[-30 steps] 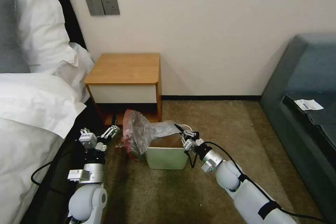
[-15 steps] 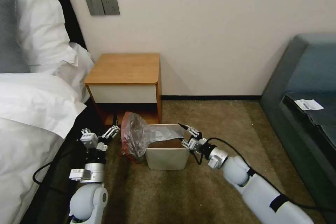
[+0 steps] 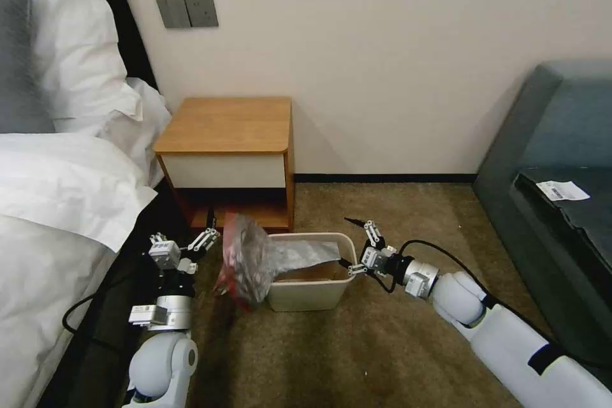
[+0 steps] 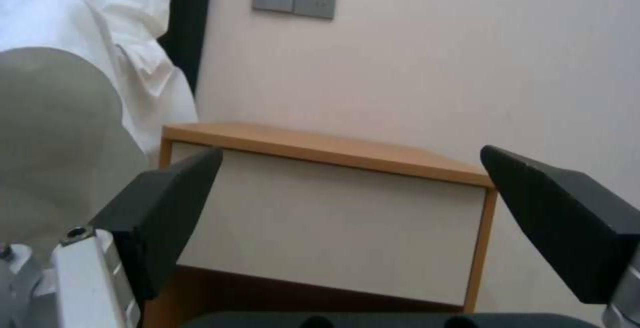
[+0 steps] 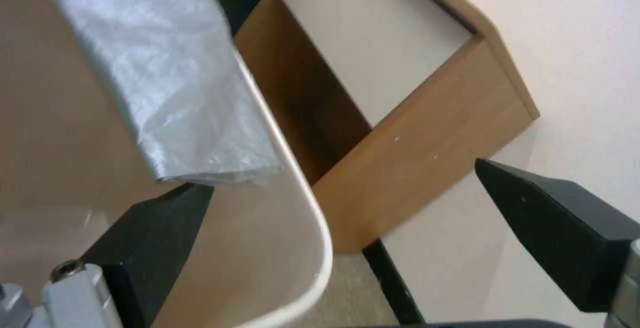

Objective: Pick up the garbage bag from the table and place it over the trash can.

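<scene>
Carpet (image 3: 382, 344) covers the floor between the bed (image 3: 57, 217) on your left and the sofa (image 3: 554, 159) on your right, with the cabinet against the wall.

Right tool (image 3: 357, 246): your right arm reaches in low from the right. Its fingers are spread wide and grip nothing. It sits just beside the right rim of the bin (image 3: 309, 293); the right wrist view shows the rim (image 5: 313, 228) running between the two pads (image 5: 560, 218).

Left tool (image 3: 183, 245): your left arm stands upright beside the bed, fingers spread wide and empty, just left of the bag. Its wrist view looks between the pads (image 4: 167, 208) at the drawer front (image 4: 320, 228).

Bag (image 3: 268, 258): it lies across the bin's left rim. The bunched, red-edged end hangs outside the left wall toward the carpet; the flat grey end rests inside the opening.

Tabletop (image 3: 226, 124): orange-brown wood, behind and to the left of the bin.
</scene>
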You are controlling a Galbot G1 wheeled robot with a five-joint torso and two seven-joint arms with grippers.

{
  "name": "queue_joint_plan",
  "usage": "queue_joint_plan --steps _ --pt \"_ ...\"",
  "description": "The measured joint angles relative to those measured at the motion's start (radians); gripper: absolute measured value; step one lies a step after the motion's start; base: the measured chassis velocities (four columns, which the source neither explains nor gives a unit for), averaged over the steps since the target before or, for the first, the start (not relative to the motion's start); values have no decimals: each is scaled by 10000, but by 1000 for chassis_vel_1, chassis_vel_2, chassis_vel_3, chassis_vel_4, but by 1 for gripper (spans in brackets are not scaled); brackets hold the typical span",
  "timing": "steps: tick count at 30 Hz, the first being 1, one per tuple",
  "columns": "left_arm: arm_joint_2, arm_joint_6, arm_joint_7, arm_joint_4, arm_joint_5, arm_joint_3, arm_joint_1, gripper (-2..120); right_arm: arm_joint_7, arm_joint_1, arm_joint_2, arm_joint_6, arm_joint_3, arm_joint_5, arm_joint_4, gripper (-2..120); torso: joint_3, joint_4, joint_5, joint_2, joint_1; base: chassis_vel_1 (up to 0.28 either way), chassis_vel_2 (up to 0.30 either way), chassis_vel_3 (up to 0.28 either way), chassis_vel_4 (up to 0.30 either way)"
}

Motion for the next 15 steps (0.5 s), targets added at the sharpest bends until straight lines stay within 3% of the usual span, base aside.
queue_joint_plan --steps 15 --pt "-25 13 -20 82 12 -41 -51 97 -1085 504 -329 -49 267 1037 -93 100 0 1 -1 0 0 0 0 0 0"
